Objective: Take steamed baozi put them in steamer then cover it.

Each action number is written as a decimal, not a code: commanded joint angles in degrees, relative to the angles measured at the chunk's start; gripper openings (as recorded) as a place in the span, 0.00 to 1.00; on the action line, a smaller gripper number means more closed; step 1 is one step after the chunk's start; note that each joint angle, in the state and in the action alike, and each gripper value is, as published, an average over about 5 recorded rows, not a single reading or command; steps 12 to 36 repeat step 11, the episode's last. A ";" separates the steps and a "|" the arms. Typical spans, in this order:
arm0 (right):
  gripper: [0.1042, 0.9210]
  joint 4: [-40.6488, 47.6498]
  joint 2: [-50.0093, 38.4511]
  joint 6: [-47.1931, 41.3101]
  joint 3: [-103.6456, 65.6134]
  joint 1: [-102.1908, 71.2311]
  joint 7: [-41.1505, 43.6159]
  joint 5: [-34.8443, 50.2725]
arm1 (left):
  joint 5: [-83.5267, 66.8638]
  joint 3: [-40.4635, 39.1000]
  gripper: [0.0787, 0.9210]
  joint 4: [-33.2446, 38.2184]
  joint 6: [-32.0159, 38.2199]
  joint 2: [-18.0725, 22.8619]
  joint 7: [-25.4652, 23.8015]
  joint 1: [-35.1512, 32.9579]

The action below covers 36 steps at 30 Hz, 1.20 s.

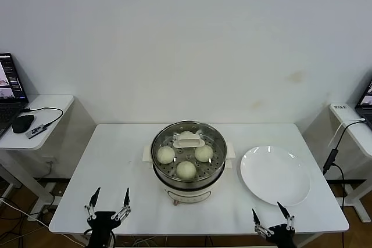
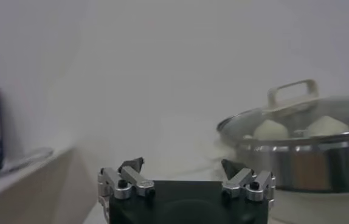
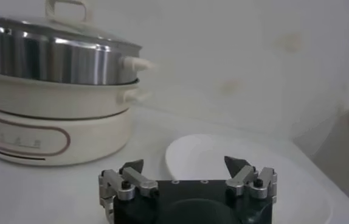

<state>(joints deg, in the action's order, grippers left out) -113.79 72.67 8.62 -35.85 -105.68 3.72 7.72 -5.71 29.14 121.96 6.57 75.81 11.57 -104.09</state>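
Observation:
The steamer [image 1: 189, 182] stands mid-table, a shiny steel pot on a white base. The clear glass cover [image 1: 187, 139] lies on it, its cream handle toward the back. Through the glass I see four steamed baozi [image 1: 166, 154] [image 1: 204, 153] [image 1: 186, 169] on the perforated tray. My left gripper [image 1: 109, 196] hangs open and empty at the table's near left edge, well short of the pot. My right gripper [image 1: 271, 213] is open and empty at the near right edge. The left wrist view shows my left gripper [image 2: 183, 164] beside the covered steamer [image 2: 320, 164], with baozi [image 2: 270, 129] under the cover [image 2: 293, 91].
An empty white plate [image 1: 274, 173] lies right of the steamer, just beyond my right gripper [image 3: 185, 163], as the plate [image 3: 205, 152] also shows in the right wrist view. Bare white table [image 1: 116, 161] spreads left of the pot. Side desks with laptops flank the table.

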 commanded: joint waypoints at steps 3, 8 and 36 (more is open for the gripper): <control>0.88 -4.52 -3.08 -3.17 1.64 -3.09 -3.33 1.83 | -7.73 1.37 0.88 -1.59 3.98 1.47 1.51 -4.46; 0.88 -4.88 -2.85 -3.09 1.94 -3.25 -3.39 1.41 | -7.00 1.43 0.88 -1.56 3.83 1.54 1.61 -4.32; 0.88 -4.98 -2.67 -3.09 2.11 -3.20 -3.39 1.22 | -6.77 1.49 0.88 -1.58 3.79 1.47 1.58 -4.30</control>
